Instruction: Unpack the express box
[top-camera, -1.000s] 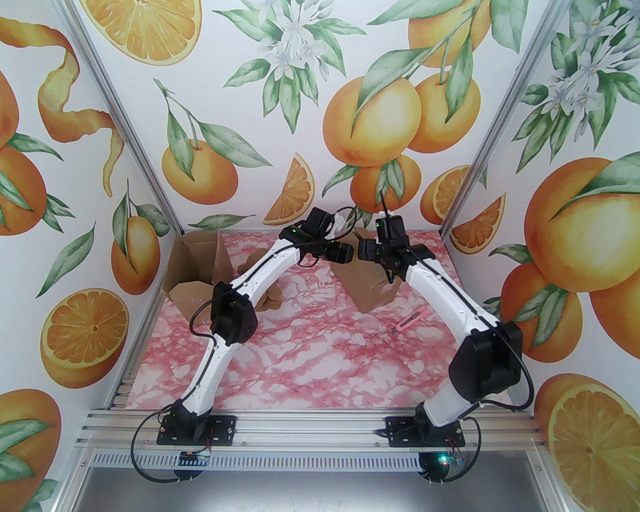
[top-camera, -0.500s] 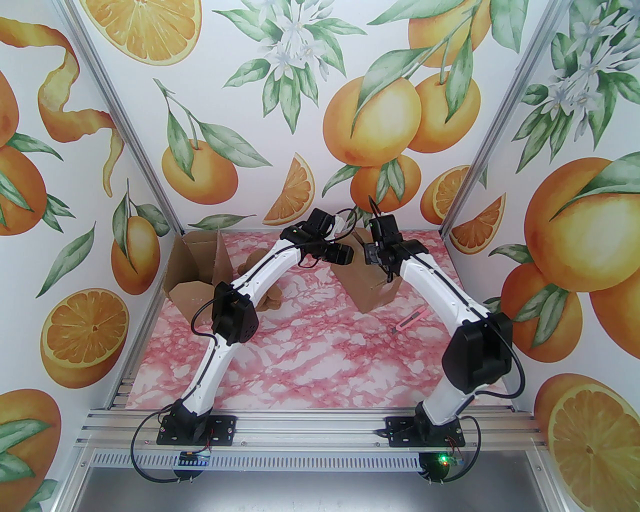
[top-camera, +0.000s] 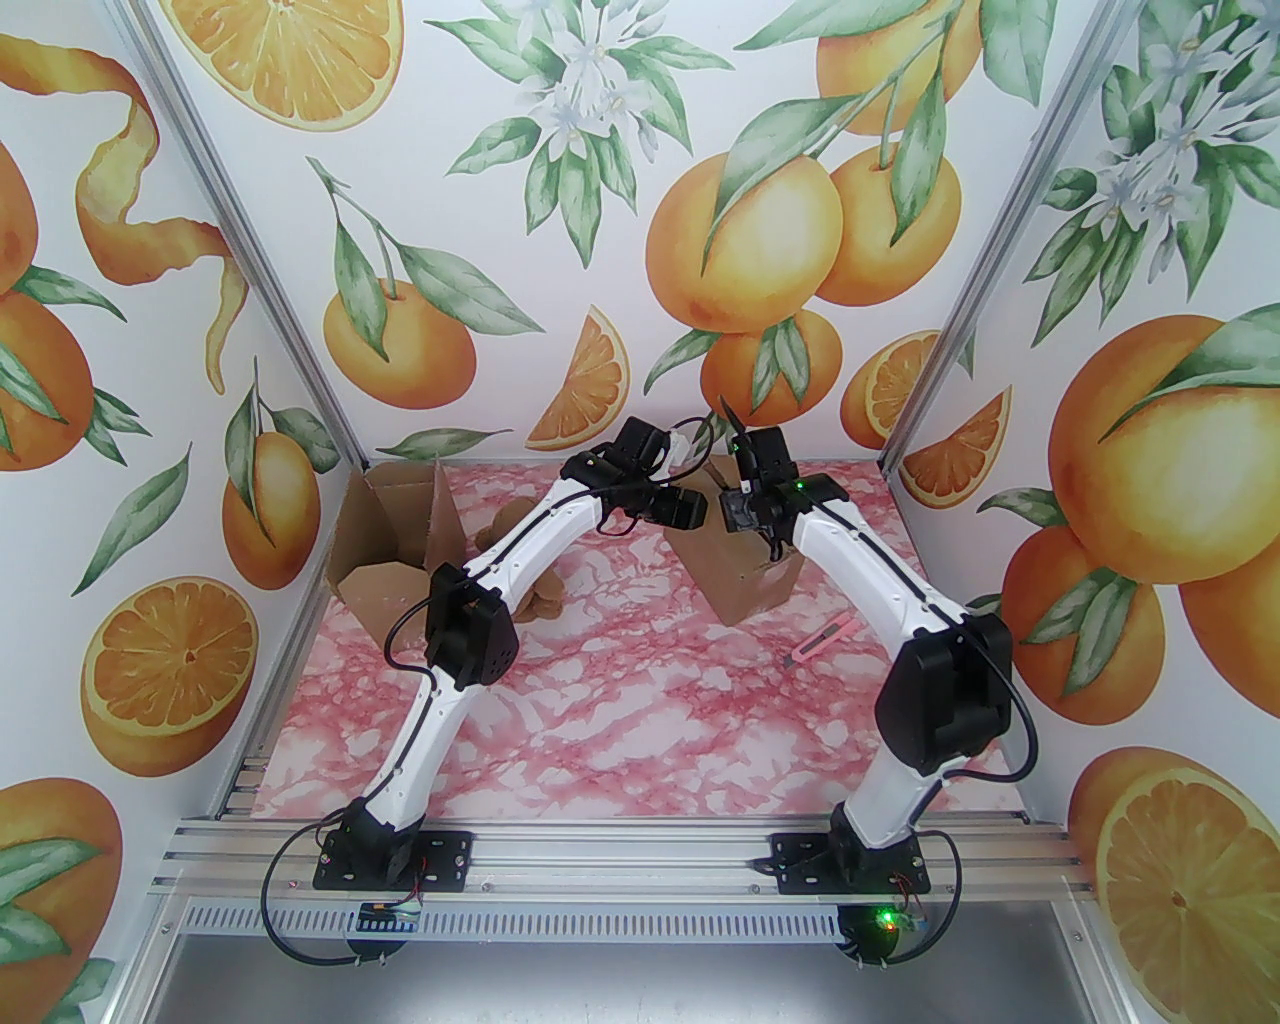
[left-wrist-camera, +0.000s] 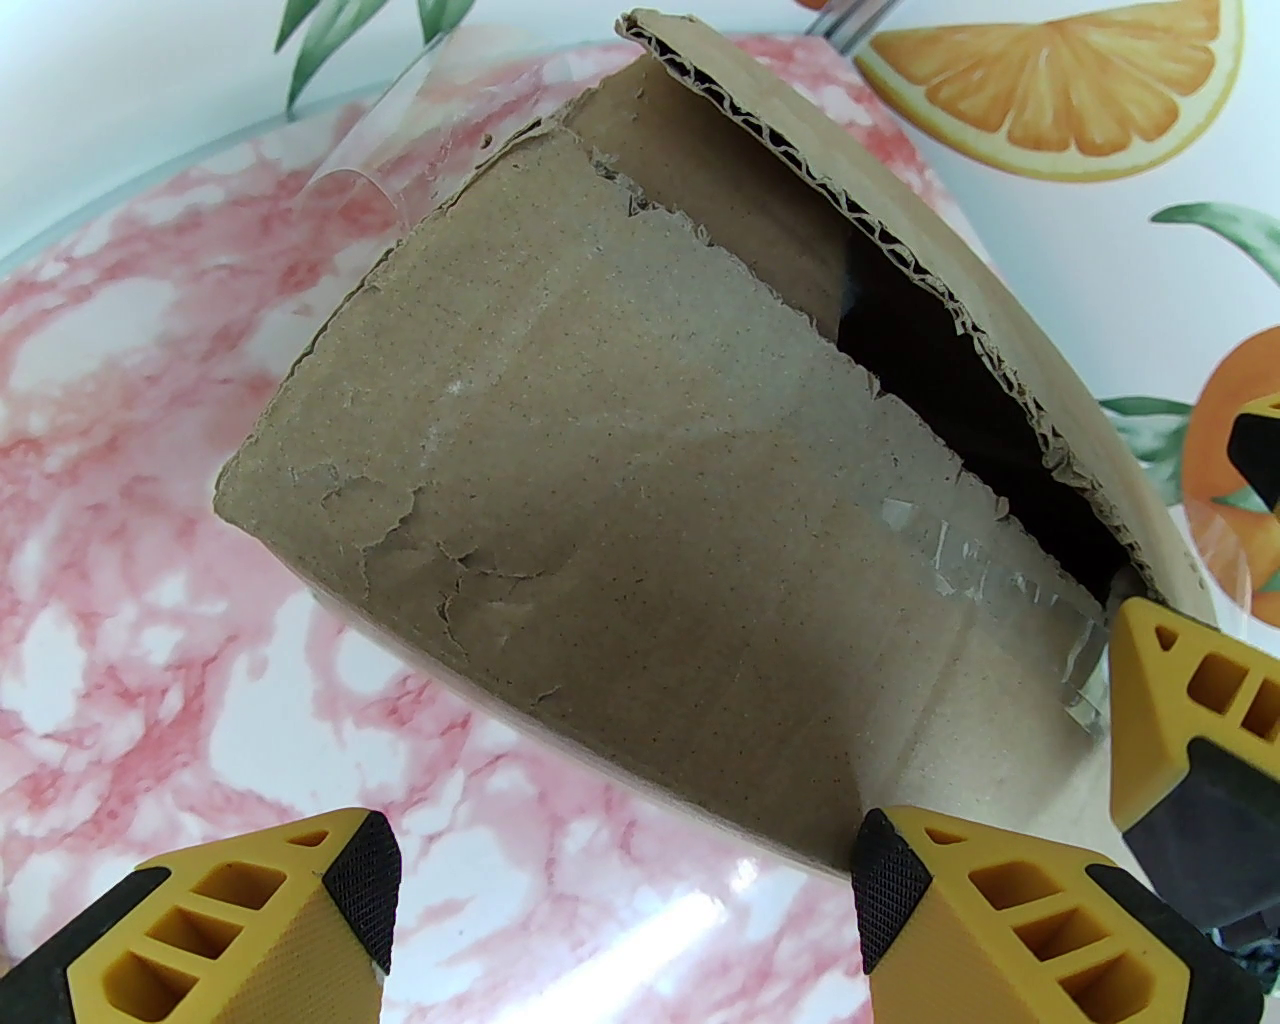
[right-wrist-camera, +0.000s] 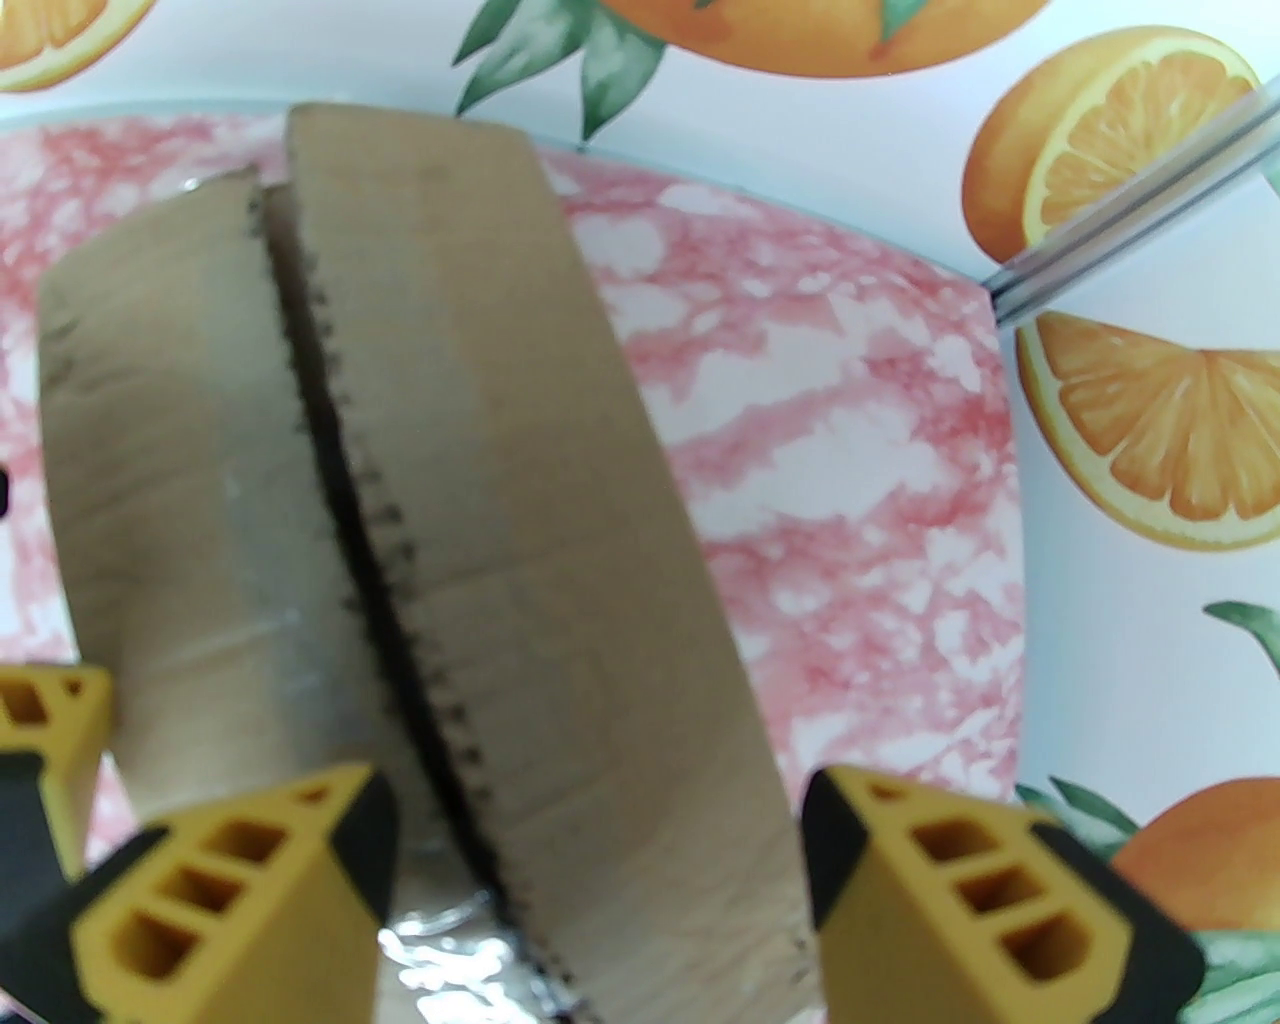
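The express box (top-camera: 745, 590) is brown cardboard and stands at the back middle of the pink marble table, with both arms bent over it. Its top (left-wrist-camera: 620, 520) carries torn clear tape, and one flap (left-wrist-camera: 900, 250) is lifted over a dark gap. My left gripper (left-wrist-camera: 620, 900) is open at the box's left side, toward its back. My right gripper (right-wrist-camera: 600, 880) is open, with the end of the lifted flap (right-wrist-camera: 520, 450) between its fingers and a small gap on the left side. In the top view the left gripper (top-camera: 685, 507) and right gripper (top-camera: 738, 512) nearly meet.
A second cardboard box (top-camera: 385, 560) stands open at the back left. Brown lumps (top-camera: 540, 600) lie beside it, partly behind the left arm. A pink utility knife (top-camera: 822, 640) lies right of the express box. A peeled tape strip (left-wrist-camera: 350, 150) curls up behind the box.
The right arm has swung left and leaned in over the box, and its jaws have narrowed a little. The left arm has stayed put.
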